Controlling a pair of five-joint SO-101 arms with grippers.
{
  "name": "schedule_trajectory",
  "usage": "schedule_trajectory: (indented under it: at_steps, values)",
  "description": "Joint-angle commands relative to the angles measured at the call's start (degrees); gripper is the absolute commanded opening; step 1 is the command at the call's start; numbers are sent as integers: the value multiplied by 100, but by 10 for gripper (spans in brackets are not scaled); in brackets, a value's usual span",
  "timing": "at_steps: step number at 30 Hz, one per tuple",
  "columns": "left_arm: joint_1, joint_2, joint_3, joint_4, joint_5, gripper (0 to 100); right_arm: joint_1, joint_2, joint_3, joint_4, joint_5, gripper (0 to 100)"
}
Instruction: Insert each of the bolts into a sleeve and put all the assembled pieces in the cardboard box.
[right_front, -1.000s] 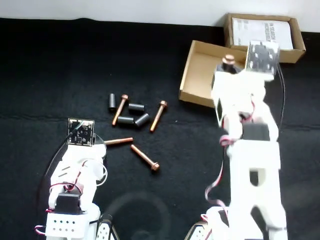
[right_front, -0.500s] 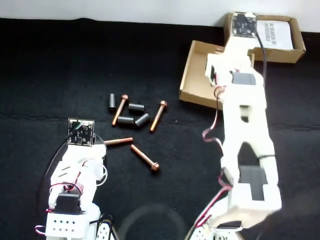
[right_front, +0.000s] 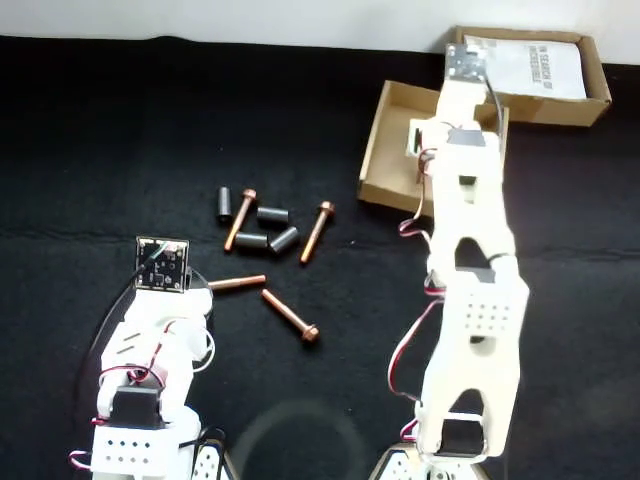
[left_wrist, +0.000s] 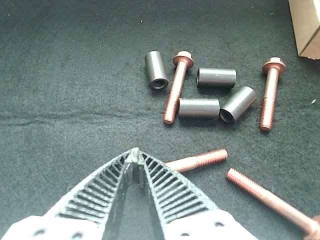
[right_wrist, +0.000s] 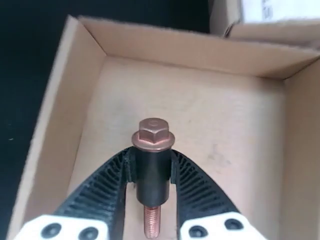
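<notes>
Four loose bolts show in the high view on the black table (right_front: 100, 130): a bolt (right_front: 240, 220) and a bolt (right_front: 318, 232) among the sleeves, and a bolt (right_front: 237, 284) and a bolt (right_front: 290, 315) nearer the arms. Four sleeves lie there too. One sleeve (right_front: 224, 204) is just outside the first bolt. A sleeve (right_front: 272, 214), a sleeve (right_front: 251, 240) and a sleeve (right_front: 284, 240) lie between the two upper bolts. The right arm (right_front: 468, 260) stretches out over the cardboard box (right_front: 390, 150), and the left arm (right_front: 155, 330) sits folded near the front. A second box (right_front: 560, 108) holding a paper stands behind.

From the left wrist, the left gripper (left_wrist: 134, 155) is clenched, its tips together with nothing between them. It sits over the table, short of the same four bolts and four sleeves, none of them joined.

From the right wrist, the right gripper (right_wrist: 151, 160) grasps one assembled piece (right_wrist: 153, 135). The hex head is at one end of the dark sleeve and thread sticks out of the other. The piece is within the cardboard box's walls; whether it touches the floor I cannot tell.
</notes>
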Motion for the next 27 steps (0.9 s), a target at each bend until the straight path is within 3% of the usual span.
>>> schedule_trajectory:
  at_steps: [1,8,12,18,24,27]
  values:
    - [-66,-163,92,9,-26,9,-163,215,-980,470,-18,26]
    - [-66,-163,92,9,-44,9,-409,251,-2334,2070,-9,226]
    - [-66,-163,92,9,-44,9,-479,224,-3002,2615,-9,230]
    - [-136,-163,92,35,-44,9,-919,224,-4497,4409,-18,230]
    - [-945,-171,92,0,-35,9,-1613,233,-5815,5578,-9,230]
    - [-1446,-171,92,0,-35,9,-1868,224,-5947,5587,624,228]
